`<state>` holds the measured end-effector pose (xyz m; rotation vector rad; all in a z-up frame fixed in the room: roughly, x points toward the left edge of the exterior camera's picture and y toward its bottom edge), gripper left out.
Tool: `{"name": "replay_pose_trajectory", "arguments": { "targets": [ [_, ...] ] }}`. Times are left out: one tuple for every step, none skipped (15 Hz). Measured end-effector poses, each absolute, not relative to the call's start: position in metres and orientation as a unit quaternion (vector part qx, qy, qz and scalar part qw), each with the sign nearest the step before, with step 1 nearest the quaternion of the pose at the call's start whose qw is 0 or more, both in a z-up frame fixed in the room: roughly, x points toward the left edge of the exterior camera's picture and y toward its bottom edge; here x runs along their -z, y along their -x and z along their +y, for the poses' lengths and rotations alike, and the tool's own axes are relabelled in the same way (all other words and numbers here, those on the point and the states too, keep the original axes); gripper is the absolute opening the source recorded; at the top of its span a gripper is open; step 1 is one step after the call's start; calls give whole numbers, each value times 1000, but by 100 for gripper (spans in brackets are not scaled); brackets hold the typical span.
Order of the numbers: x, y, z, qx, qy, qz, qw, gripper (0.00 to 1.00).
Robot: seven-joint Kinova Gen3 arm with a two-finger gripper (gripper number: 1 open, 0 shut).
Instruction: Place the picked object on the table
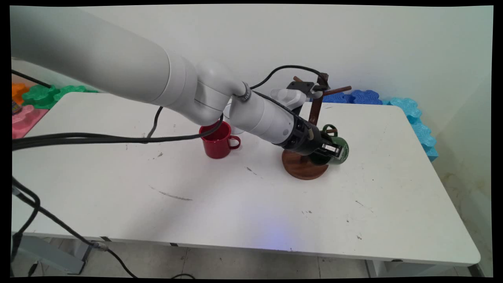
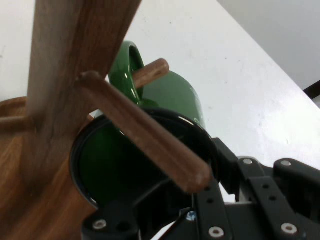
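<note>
My gripper (image 1: pixel 329 149) is shut on the rim of a green mug (image 1: pixel 340 151), with one finger inside the mug and the other outside. The mug lies on its side against a wooden mug tree (image 1: pixel 315 112). Its handle (image 1: pixel 330 128) is hooked over a low peg (image 2: pixel 150 72). In the hand view the green mug (image 2: pixel 175 95) opens towards the camera and the gripper (image 2: pixel 195 192) clamps its rim. A second peg (image 2: pixel 145 132) crosses in front of the opening. The tree's round base (image 1: pixel 304 168) sits right under the mug.
A red mug (image 1: pixel 217 140) stands left of the tree, partly behind the arm. Black cables (image 1: pixel 98 137) hang across the table's left half. Blue foam tiles (image 1: pixel 408 108) line the back right edge; green, pink and orange ones (image 1: pixel 35 98) lie at the back left.
</note>
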<state>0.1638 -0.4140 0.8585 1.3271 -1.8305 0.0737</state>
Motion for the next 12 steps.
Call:
{"name": "replay_pose_trajectory", "arguments": {
  "targets": [
    [-859, -163, -414, -29, -530, -732, 427, 0],
    [-860, -163, -414, -29, -530, -732, 428, 0],
    [-861, -162, -415, -28, -529, -732, 429, 0],
    [-862, -161, -415, -28, -529, -732, 430, 0],
    [-862, -161, -415, -28, -528, -731, 431, 0],
    [-863, -160, -415, -27, -528, -731, 431, 0],
    [-864, -160, -415, -27, -527, -731, 432, 0],
    [-865, -159, -415, -26, -527, -731, 433, 0],
    [-865, -158, -415, -26, -526, -731, 434, 0],
    [-866, -157, -415, -25, -526, -731, 435, 0],
    [-867, -157, -415, -25, -525, -731, 435, 0],
    [-867, -156, -414, -24, -525, -731, 436, 0]
  ]
}}
